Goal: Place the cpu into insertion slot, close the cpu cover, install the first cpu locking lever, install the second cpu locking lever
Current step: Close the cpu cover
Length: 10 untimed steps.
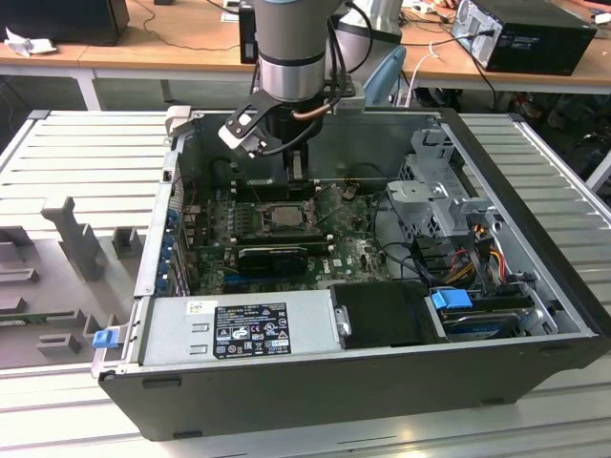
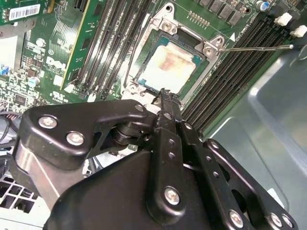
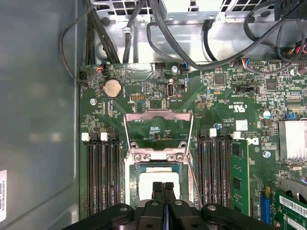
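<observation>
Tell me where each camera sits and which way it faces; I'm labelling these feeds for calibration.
Exterior view: off the arm, looking down into the open computer case over its near wall; the arm shows.
First wrist view: on the wrist, facing straight onto the motherboard past the shut end effector.
Second wrist view: on the wrist, facing the board obliquely over the end effector's linkage.
Shared: both wrist views show the cpu in the insertion slot.

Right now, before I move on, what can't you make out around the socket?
- First wrist view: the gripper covers the middle of the cpu and one side of the insertion slot.
- Both wrist views: whether the fingertips touch the cpu; they overlap it.
- Exterior view: the insertion slot is too small to tell whether the cpu sits flat.
</observation>
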Each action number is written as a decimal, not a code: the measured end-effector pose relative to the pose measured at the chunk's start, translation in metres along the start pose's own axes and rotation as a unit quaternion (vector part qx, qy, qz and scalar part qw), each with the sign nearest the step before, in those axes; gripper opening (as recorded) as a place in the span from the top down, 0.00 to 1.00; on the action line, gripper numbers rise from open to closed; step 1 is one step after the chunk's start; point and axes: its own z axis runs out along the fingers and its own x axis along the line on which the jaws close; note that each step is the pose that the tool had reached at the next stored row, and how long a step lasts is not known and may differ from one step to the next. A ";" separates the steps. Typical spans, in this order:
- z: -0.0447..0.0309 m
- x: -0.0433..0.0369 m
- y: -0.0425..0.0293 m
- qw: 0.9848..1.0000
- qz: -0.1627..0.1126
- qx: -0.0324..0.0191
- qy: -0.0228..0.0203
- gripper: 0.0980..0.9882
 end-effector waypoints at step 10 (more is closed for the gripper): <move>-0.0067 0.0006 0.0149 1.000 0.000 0.000 0.000 0.99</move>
